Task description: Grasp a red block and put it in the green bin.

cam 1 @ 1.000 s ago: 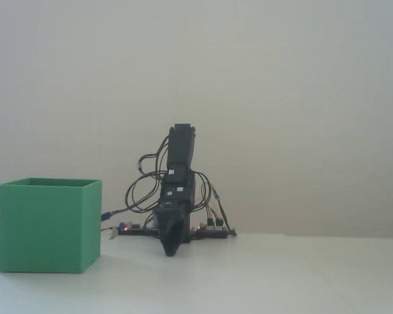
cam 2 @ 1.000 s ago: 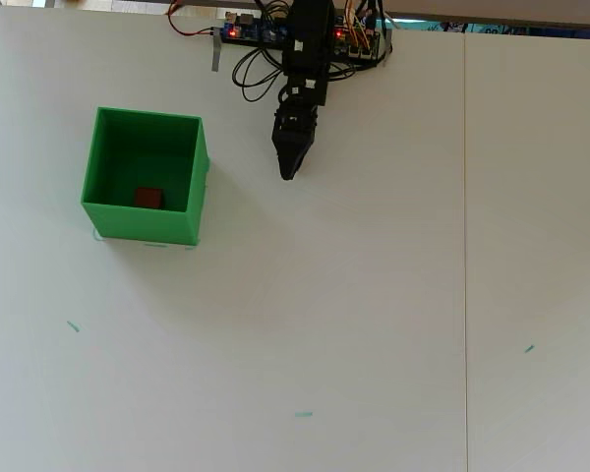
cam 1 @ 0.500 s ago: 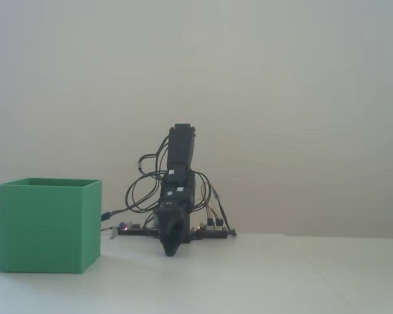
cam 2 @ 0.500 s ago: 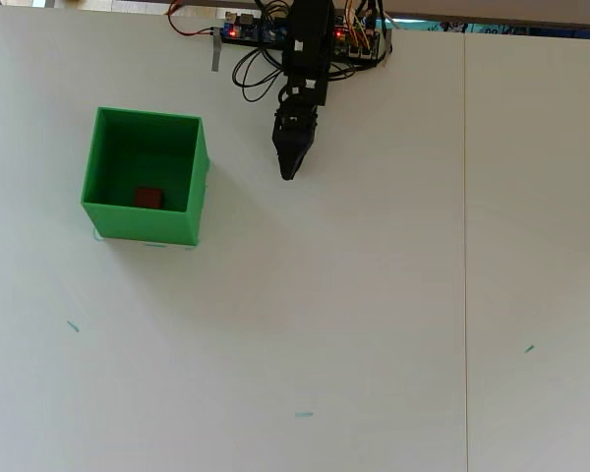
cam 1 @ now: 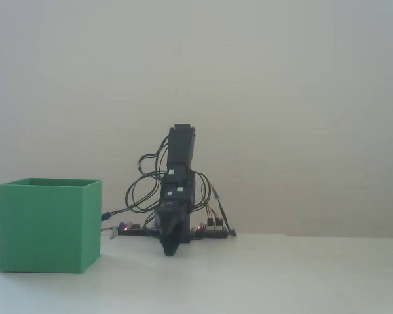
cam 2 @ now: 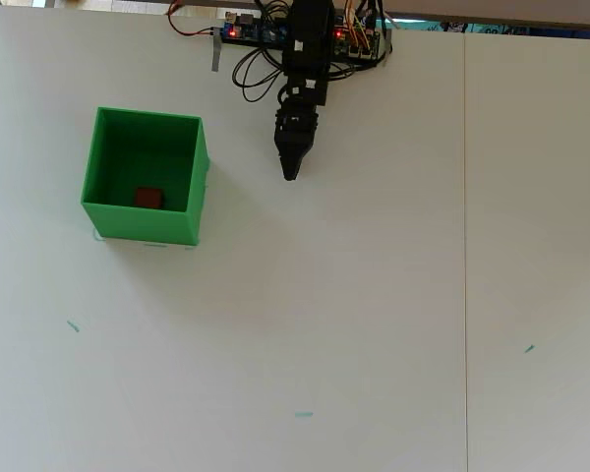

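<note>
The red block (cam 2: 148, 198) lies on the floor of the green bin (cam 2: 190, 187), near its front wall in the overhead view. In the fixed view the green bin (cam 1: 47, 226) stands at the left and its walls hide the block. My gripper (cam 2: 291, 175) points down at the table to the right of the bin, folded close to the arm's base, shut with nothing in it. The fixed view shows the gripper (cam 1: 169, 253) as a dark wedge with its tip near the table.
A circuit board with cables (cam 2: 251, 31) sits at the arm's base by the table's far edge. A seam (cam 2: 465, 246) runs down the white table at the right. Small green marks (cam 2: 303, 414) dot the surface.
The gripper has stayed in almost the same place. The block and bin have not moved.
</note>
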